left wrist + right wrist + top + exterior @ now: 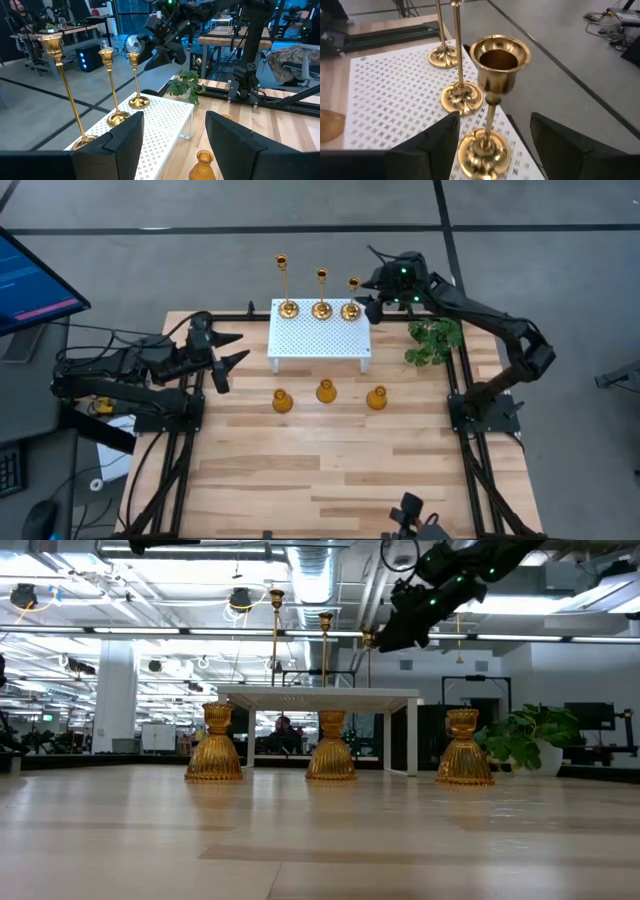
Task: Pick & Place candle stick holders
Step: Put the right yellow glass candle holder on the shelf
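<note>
Three brass candlesticks stand by their round bases along the far edge of a white perforated stand (318, 340): a tall one (287, 307), a middle one (321, 308) and a short one (351, 310). Three amber bulb-shaped holders (282, 401) (326, 391) (376, 398) stand on the wooden table in front of the stand. My right gripper (372, 304) is open at the short candlestick. In the right wrist view its fingers (440, 145) stand on either side of the stem (490, 117) without touching. My left gripper (232, 350) is open and empty at the stand's left.
A green leafy plant (435, 340) stands just right of the stand, under my right arm. The table's near half is bare wood. Black frame rails run along the left and right edges. A monitor (30, 280) is off the table's far left.
</note>
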### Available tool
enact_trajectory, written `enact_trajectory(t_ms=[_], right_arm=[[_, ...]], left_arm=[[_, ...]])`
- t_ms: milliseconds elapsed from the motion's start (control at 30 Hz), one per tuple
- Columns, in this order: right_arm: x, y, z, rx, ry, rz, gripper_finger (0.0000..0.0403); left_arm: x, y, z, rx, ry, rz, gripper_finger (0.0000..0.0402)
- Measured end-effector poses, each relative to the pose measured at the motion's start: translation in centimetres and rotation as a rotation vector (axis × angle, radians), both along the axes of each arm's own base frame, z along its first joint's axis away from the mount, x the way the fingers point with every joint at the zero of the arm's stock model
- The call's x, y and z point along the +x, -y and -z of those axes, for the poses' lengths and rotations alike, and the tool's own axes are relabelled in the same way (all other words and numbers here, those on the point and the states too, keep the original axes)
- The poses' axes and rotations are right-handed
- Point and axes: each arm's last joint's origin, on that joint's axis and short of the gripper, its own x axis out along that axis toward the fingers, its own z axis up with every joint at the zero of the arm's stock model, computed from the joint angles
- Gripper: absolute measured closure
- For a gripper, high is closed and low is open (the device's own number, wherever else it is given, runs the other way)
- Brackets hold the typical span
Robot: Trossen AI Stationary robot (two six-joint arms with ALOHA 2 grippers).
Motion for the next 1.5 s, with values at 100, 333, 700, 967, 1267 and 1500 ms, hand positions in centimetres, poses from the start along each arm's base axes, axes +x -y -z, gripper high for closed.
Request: enact_trajectory(t_ms=[100, 333, 700, 967, 1267, 1500], right_arm=[[-0.8, -0.5, -0.3, 0.031, -0.035, 0.008, 0.0170], [-4.3, -2.5, -1.5, 0.112, -0.143, 0.037, 0.0170], [-11.3, -11.1, -6.5, 0.174, -0.115, 0.073, 0.0171], [-14.9, -17.6, -7.7, 0.317, 0.037, 0.012, 0.0171], [-15.2, -20.4, -2.1, 0.552, -0.020, 0.016, 0.0171], [-11.6, -22.1, 2.7, 0.666, -0.087, -0.071, 0.0172]], left_arm=[[0.0, 0.0, 0.0, 0.000, 0.000, 0.000, 0.0188], [0.0, 0.0, 0.0, 0.000, 0.000, 0.000, 0.0188], [0.0, 0.0, 0.0, -0.016, 0.010, 0.017, 0.0188], [0.1, 0.2, 0.0, -0.073, 0.037, 0.074, 0.0188], [0.1, 0.2, 0.0, -0.091, 0.042, 0.074, 0.0188], [0.2, 0.2, 0.0, -0.091, 0.042, 0.074, 0.0188]])
